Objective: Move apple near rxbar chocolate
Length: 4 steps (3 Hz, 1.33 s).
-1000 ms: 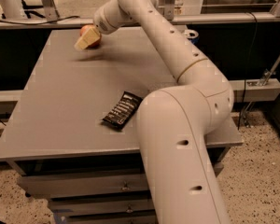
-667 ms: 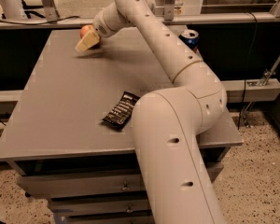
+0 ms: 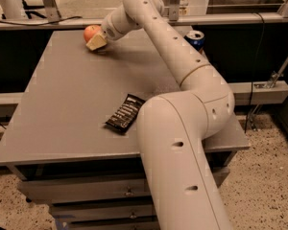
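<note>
hand near far left corner of surface, right against apple; can't tell if it's clenched on it or released. rxbar chocolate lies toward front edge, well apart from apple. blue can at far right corner.

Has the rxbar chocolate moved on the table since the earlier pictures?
No. The rxbar chocolate lies at the same spot near the front edge of the table. The gripper is at the far side, by the apple.

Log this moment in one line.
hand at apple, far-left table corner | bar near front edge, apart from apple | can far right
</note>
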### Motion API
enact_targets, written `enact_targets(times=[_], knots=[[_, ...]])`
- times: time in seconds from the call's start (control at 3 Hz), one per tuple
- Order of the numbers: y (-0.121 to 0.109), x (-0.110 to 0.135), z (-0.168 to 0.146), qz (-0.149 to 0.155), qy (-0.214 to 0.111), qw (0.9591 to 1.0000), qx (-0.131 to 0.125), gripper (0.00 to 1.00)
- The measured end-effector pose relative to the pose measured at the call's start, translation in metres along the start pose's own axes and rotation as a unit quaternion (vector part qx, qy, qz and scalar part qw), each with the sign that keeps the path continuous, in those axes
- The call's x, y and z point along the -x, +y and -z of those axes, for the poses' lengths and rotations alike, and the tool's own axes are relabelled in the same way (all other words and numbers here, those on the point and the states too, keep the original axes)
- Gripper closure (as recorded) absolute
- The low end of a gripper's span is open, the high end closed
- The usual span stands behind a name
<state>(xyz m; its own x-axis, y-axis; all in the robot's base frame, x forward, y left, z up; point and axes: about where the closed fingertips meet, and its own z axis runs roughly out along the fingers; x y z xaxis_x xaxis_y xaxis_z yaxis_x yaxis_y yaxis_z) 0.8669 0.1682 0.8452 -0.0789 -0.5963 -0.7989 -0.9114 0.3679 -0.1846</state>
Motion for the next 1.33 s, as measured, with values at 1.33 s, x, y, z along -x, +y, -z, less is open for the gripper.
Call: enact_targets(times=[1.33], knots=[[0.085,0.051,0.151,0.016,-0.116,0.9928,0.024,1.00]])
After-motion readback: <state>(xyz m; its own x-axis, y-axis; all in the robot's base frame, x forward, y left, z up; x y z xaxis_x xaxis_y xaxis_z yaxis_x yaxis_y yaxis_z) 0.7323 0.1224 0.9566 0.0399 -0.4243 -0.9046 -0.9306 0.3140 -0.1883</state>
